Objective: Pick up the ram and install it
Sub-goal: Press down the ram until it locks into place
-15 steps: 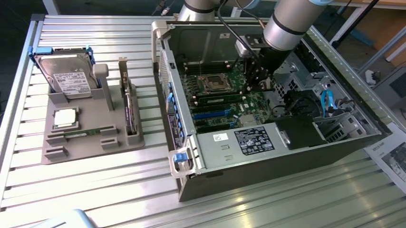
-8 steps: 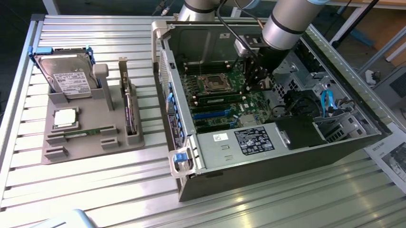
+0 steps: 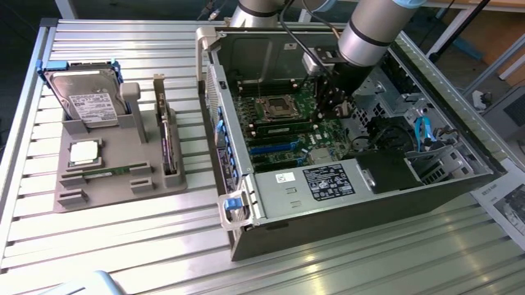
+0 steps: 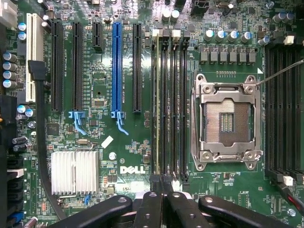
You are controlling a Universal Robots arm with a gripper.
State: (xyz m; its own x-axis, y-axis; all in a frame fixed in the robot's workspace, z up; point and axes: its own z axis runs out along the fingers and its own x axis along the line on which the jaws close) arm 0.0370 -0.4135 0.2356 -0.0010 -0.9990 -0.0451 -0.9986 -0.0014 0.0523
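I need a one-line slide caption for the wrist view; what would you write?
Shut fingers over the memory slots, the ram seated in one, the empty processor socket beside them.

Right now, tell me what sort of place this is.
Probably a robotics lab's computer-assembly bench: an open PC case with its motherboard bared, a grey tray holding a hard drive, all on a slatted metal table.

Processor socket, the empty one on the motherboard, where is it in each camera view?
Exterior view: the processor socket sits just above centre, inside the open case.
Wrist view: the socket lies between two banks of black memory slots.
Shared landmark: the blue expansion slot.
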